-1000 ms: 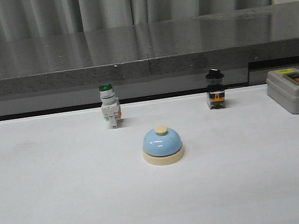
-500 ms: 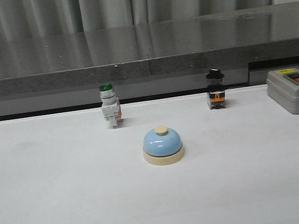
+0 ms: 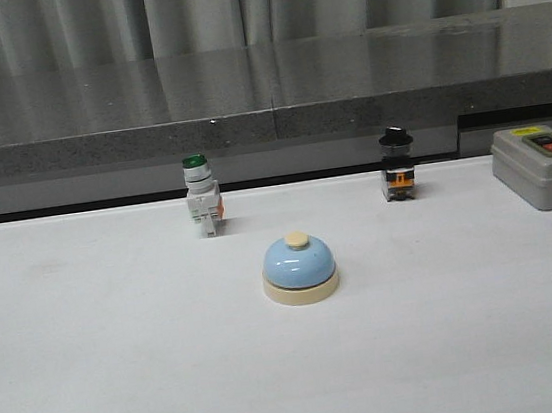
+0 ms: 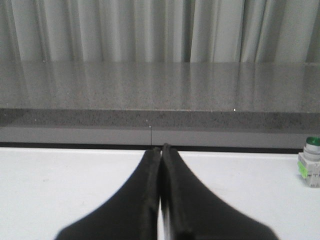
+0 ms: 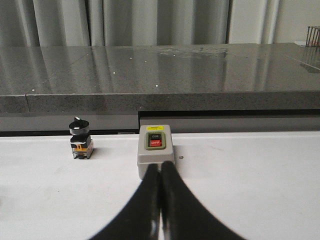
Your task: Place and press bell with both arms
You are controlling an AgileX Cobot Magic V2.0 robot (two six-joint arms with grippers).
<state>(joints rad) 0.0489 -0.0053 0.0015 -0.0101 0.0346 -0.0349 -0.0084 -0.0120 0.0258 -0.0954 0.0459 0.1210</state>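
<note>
The bell (image 3: 300, 268), light blue with a cream base and cream button, stands upright in the middle of the white table in the front view. Neither arm shows in that view. In the left wrist view my left gripper (image 4: 160, 149) is shut, fingers pressed together over bare table, holding nothing. In the right wrist view my right gripper (image 5: 160, 165) is shut and empty, its tips in front of the grey box. Neither wrist view shows the bell.
A green-capped white push-button switch (image 3: 203, 207) (image 4: 311, 169) stands behind the bell to the left. A black knob switch (image 3: 398, 165) (image 5: 81, 140) stands back right. A grey box with a red button (image 3: 542, 166) (image 5: 155, 148) sits at the far right. A dark stone ledge (image 3: 262, 92) runs along the back.
</note>
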